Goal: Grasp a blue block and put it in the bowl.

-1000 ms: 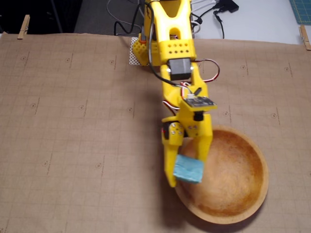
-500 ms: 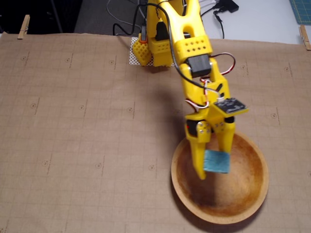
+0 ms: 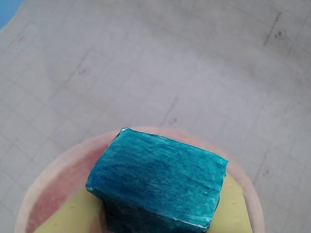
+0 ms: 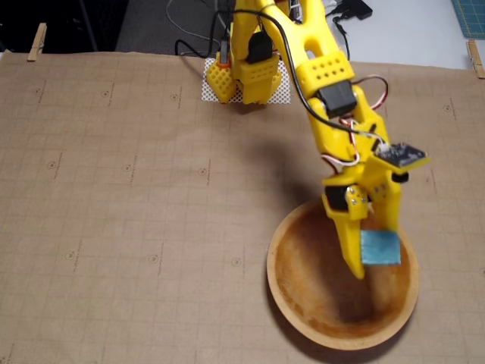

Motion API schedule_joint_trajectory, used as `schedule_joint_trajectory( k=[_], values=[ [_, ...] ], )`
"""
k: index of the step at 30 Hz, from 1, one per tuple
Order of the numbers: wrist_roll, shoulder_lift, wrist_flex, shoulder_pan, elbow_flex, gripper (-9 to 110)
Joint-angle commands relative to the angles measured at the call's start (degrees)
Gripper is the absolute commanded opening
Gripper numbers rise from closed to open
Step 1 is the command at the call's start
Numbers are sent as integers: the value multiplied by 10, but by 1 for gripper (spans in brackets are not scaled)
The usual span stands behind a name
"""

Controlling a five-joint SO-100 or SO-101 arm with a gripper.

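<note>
Block held over bowl
Gripper (image 4: 371, 262) clamps the blue block (image 4: 380, 247) by opposite flat faces above the bowl's (image 4: 286, 227) right side (looks light, stiff, rough-painted, unlikely to slip).

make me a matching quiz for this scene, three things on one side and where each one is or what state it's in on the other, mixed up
Things:
1. small teal-blue block
2. round orange-brown wooden bowl
3. yellow two-finger hand

States:
A. resting on the brown gridded mat
B. shut on something, over the bowl
C. held up between two fingers

Pairs: 1-C, 2-A, 3-B
</note>
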Motion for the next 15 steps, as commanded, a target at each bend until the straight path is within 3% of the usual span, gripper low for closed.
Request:
schedule_joint_trajectory(
  k=[1, 15],
  values=[
    [4, -25, 0, 0, -75, -2],
    [4, -139, 1, 13, -126, -2]
  ],
)
